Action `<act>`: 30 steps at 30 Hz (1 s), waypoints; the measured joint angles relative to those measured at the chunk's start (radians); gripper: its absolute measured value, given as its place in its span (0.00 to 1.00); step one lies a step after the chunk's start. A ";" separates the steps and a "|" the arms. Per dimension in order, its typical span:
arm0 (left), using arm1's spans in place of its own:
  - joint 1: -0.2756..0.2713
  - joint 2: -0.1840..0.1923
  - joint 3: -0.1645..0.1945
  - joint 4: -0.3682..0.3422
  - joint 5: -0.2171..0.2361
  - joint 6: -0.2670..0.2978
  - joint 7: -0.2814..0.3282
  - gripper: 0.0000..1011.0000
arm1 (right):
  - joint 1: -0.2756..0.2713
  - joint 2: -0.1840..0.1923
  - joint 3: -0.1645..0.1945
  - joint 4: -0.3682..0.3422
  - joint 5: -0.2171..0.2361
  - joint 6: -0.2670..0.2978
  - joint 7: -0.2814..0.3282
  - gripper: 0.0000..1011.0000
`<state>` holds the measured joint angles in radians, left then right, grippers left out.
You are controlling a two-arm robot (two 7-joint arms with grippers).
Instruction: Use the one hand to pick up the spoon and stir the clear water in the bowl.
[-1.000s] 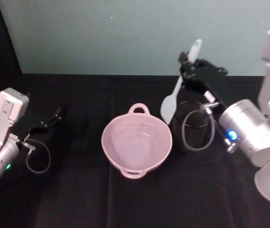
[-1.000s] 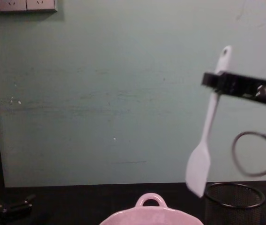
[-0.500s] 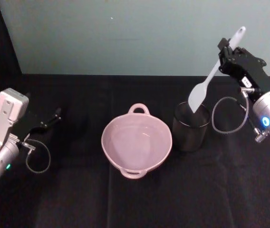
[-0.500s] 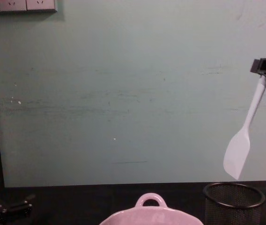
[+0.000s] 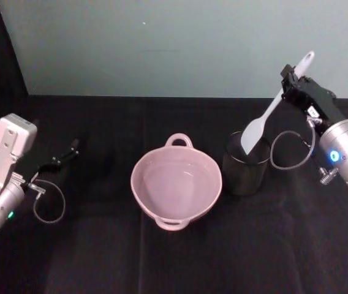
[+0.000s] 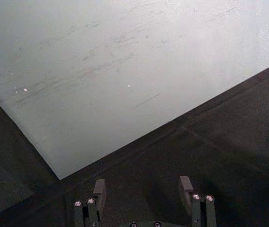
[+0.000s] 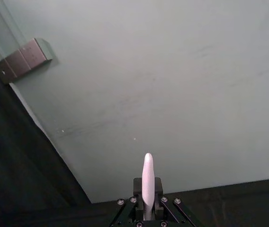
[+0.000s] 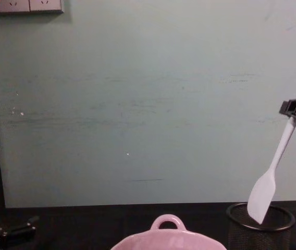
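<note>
The right tool (image 5: 293, 82) pinches the spoon (image 5: 266, 117) high on its handle, blade hanging down with its tip dipping into the black mesh cup (image 5: 245, 164), just beside the bowl (image 5: 175, 182). So the pick-up looks done, but the spoon is over the cup, not in the bowl's water; no stirring is underway. The left tool (image 6: 144, 194) rests spread and empty on the worktop (image 5: 100, 245), well apart.

Dim, even indoor light, soft grainy focus, black tabletop (image 5: 100, 257) swallowing shadow, faint sheen on the bowl (image 5: 176, 184).
</note>
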<state>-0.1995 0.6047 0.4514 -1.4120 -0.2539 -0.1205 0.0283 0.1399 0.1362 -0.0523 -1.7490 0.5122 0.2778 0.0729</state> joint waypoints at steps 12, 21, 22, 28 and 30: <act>0.000 0.000 0.000 0.000 0.000 0.000 0.000 1.00 | 0.007 0.002 -0.024 0.078 0.034 -0.009 -0.021 0.12; 0.000 0.000 0.000 0.000 0.000 0.000 0.000 1.00 | -0.005 0.004 -0.033 0.105 0.062 -0.017 -0.042 0.12; 0.000 0.000 0.000 0.000 0.000 0.000 0.000 1.00 | -0.006 0.004 -0.033 0.107 0.064 -0.019 -0.043 0.12; 0.000 0.000 0.000 0.000 0.000 0.000 0.000 1.00 | -0.013 0.004 -0.036 0.122 0.088 -0.029 -0.049 0.12; 0.000 0.000 0.000 0.000 0.000 0.000 0.000 1.00 | -0.016 0.004 -0.036 0.126 0.098 -0.033 -0.055 0.12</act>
<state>-0.1995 0.6047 0.4514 -1.4120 -0.2539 -0.1205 0.0283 0.1242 0.1400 -0.0884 -1.6227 0.6100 0.2451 0.0184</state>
